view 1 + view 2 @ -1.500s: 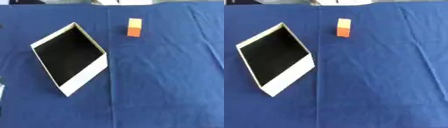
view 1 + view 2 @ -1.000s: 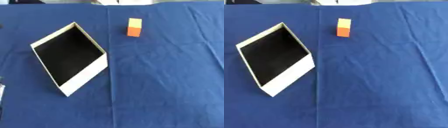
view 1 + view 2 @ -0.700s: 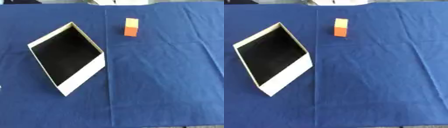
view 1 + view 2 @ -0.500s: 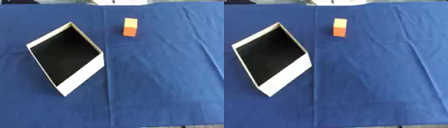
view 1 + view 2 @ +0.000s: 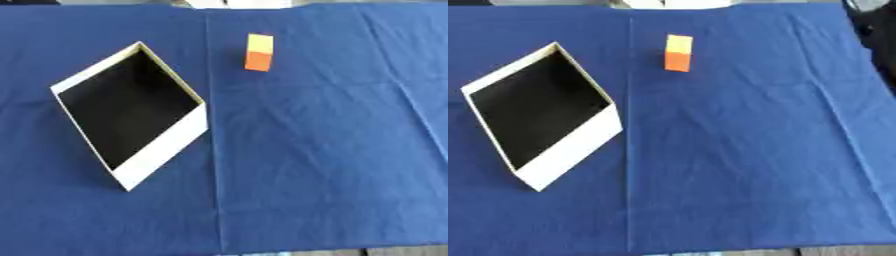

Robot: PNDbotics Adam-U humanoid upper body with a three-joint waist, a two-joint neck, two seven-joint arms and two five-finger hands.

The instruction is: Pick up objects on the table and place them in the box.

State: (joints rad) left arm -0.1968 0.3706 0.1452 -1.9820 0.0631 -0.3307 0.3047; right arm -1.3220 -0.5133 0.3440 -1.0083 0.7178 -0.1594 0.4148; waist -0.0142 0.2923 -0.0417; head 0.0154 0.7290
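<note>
Blue-clothed table [image 5: 332, 150], open white box [image 5: 162, 152] left, orange block [image 5: 258, 52] far side.

The table cloth [image 5: 315, 150] is looking like matt blue fabric with soft creases. The box [image 5: 162, 152] is showing smooth pale card walls and a dark matt inside. The orange block [image 5: 258, 52] is looking smooth.

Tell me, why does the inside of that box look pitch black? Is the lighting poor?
Left eye view: the box interior is uniformly dark with no detail, though its white wall and the orange block are evenly lit. Right eye view: same, all slightly soft, no glare.
</note>
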